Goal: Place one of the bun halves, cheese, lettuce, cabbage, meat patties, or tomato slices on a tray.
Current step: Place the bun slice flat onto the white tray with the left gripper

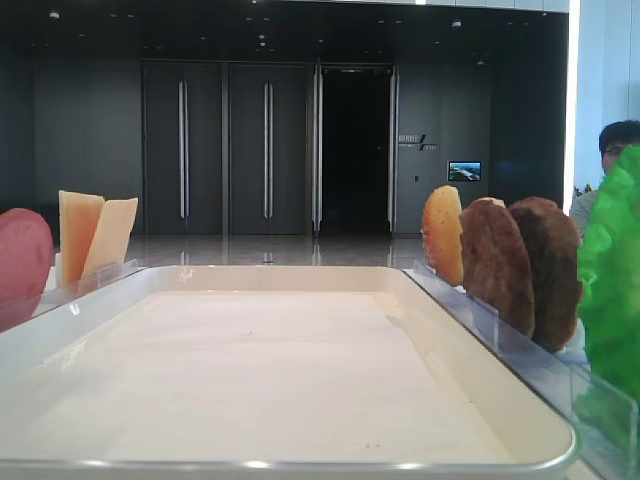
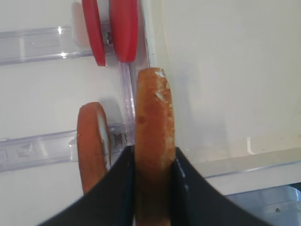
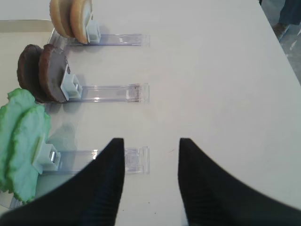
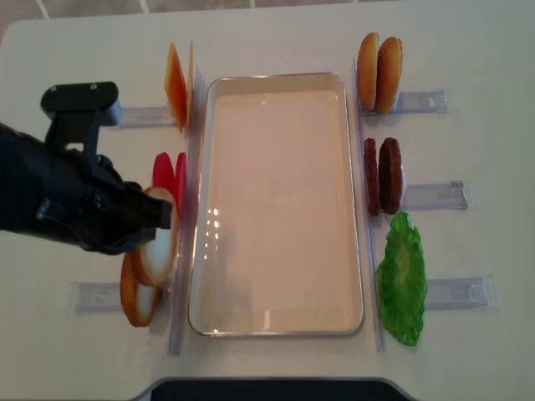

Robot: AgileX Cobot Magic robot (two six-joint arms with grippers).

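Left gripper (image 2: 151, 165): black fingers (image 2: 121, 188) closed tight on a bun half (image 2: 154, 141), one on each flat face; the bun stands on edge between them. In the overhead view this held bun (image 4: 159, 238) sits just left of the tray (image 4: 276, 322), near its left rim, with the left arm over the table edge. A second bun half (image 2: 93, 143) stands upright in its clear rack (image 2: 37, 148) just beside the held one, slightly lower left.

Two tomato slices (image 2: 113, 28) stand on edge in the next rack up; overhead they show just beyond the held bun (image 4: 170, 180). Cheese slices (image 4: 177, 88) stand at the far left corner of the tray.

Right gripper (image 3: 151, 143): fingers spread apart, nothing between them, above the bare table (image 3: 225, 84) near the end of the lettuce rack (image 3: 113, 160).

Lettuce (image 3: 21, 141), two patties (image 3: 44, 73) and two more bun halves (image 3: 70, 16) stand upright in separate racks right of the tray.

Tray floor bare white; rim glossy. A person (image 1: 610, 160) shows at the right edge of the low front view
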